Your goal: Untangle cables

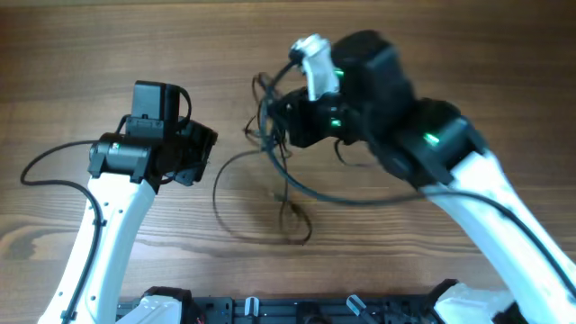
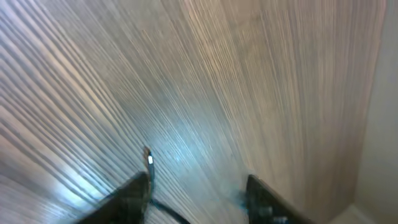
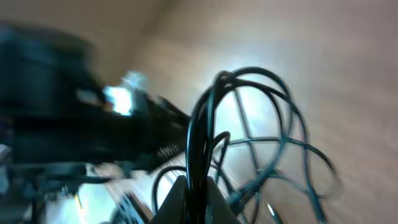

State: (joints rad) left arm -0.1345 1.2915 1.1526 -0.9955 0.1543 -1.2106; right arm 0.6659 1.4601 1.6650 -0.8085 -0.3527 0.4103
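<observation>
Cables (image 1: 281, 180) are hanging in a loose tangle from the raised right gripper, with one wide loop sagging out of the knot toward the robot bases and a smaller loop curling at its near edge.

The right arm (image 1: 468, 171) is reaching in from the near right of the tangle, its white forearm slanting up and across, its dark wrist bending over the far side of the knot. The right gripper (image 1: 277, 119) is raised high at the far edge of the tangle. In the wrist view the right gripper (image 3: 194, 190) is pinching tight on a bundle of strands, and the cables (image 3: 200, 134) are running straight out from between the closed jaws before fanning into arcs above the wood.

The left arm (image 1: 108, 216) is standing to the left of the tangle, rising from the near edge and folding at the elbow so that the left gripper (image 1: 205, 144) is pointing mostly down, near the wide loop; the overhead view does not show whether it is touching it. From its own camera the left gripper (image 2: 196, 196) is gaping, its fingers (image 2: 134, 193) standing well apart over bare wood and clamping nothing. A small plug (image 2: 148, 158) is showing just beside the tip of one finger, and a thin cord is trailing away below it.
</observation>
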